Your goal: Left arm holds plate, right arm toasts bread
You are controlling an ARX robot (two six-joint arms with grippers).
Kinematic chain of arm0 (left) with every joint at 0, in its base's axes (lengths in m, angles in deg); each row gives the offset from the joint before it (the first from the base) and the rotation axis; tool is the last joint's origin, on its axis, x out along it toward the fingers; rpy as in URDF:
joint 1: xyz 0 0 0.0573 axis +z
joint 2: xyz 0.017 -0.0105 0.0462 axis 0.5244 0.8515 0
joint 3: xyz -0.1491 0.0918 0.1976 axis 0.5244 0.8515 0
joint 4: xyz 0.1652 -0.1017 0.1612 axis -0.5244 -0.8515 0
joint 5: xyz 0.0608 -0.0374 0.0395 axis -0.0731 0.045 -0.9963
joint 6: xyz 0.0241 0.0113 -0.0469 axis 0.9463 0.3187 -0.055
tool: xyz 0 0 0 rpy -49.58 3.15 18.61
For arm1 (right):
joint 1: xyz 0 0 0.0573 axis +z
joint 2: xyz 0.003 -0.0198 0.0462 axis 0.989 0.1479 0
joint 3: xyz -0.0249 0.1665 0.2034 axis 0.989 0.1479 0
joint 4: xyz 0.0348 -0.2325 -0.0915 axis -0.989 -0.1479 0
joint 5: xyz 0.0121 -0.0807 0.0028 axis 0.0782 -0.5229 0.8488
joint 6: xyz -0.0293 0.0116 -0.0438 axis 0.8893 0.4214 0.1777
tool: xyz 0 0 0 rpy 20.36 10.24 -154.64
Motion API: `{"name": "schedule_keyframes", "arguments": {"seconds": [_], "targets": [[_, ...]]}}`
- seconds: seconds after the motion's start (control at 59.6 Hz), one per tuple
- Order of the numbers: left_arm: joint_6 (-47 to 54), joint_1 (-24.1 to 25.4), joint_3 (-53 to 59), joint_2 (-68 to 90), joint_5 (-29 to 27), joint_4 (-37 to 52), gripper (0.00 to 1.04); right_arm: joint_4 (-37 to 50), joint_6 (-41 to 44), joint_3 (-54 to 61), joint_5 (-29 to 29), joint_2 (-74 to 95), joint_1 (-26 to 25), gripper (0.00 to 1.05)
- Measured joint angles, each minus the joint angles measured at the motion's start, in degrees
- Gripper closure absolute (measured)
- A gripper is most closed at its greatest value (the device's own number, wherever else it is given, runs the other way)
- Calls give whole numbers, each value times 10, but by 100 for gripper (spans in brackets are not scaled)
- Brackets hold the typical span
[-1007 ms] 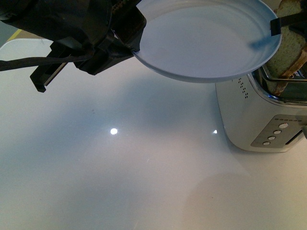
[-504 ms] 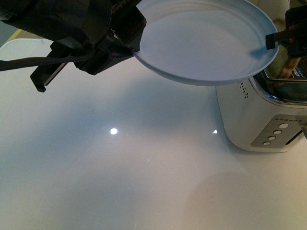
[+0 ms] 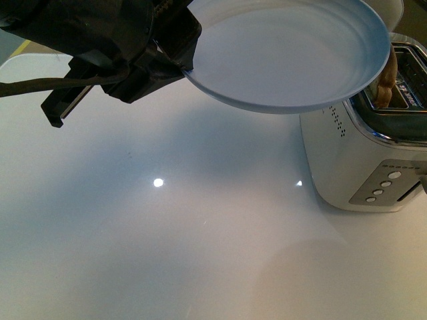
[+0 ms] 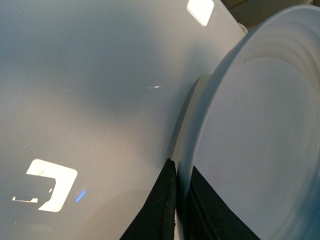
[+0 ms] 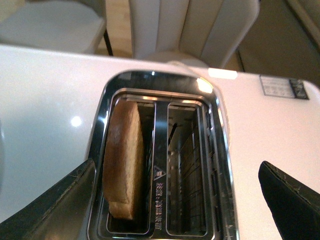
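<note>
Holding the round pale blue plate (image 3: 287, 53) up, the black-wrapped left gripper (image 3: 185, 63) pinches its rim. Beside it, the brown bread slice (image 5: 125, 155) sits in 1 slot of the shiny silver toaster (image 3: 347, 160). Above, the black right gripper (image 5: 175, 200) gapes empty. Next, it probably must start the toaster.

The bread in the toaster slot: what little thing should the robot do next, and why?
Probably draw the right gripper off the slot and toward the toaster's buttons to start toasting. The bread stands in one slot, its top above the rim, and the gripper hangs open and empty over it. The left gripper holds the plate up near the toaster.
</note>
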Motion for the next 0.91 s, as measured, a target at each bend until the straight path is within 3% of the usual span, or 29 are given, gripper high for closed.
{"name": "schedule_keyframes", "arguments": {"seconds": [0.403, 0.487, 0.554, 0.755, 0.806, 0.906], "targets": [[3, 0, 0, 0, -3, 0, 102, -97, -19, 97, -60, -317, -5, 9], [6, 0, 0, 0, -3, 0, 102, -17, -21, 135, 39, -348, -24, 22], [9, 0, 0, 0, -3, 0, 102, 15, -21, 166, 80, -364, -33, 32], [10, 0, 0, 0, -5, 0, 102, 33, -21, 243, 108, -407, -56, 64], [11, 0, 0, 0, -5, 0, 102, 35, -21, 261, 144, -424, -81, 75], [12, 0, 0, 0, -5, 0, 102, 36, -21, 288, 146, -452, -99, 94]]}}
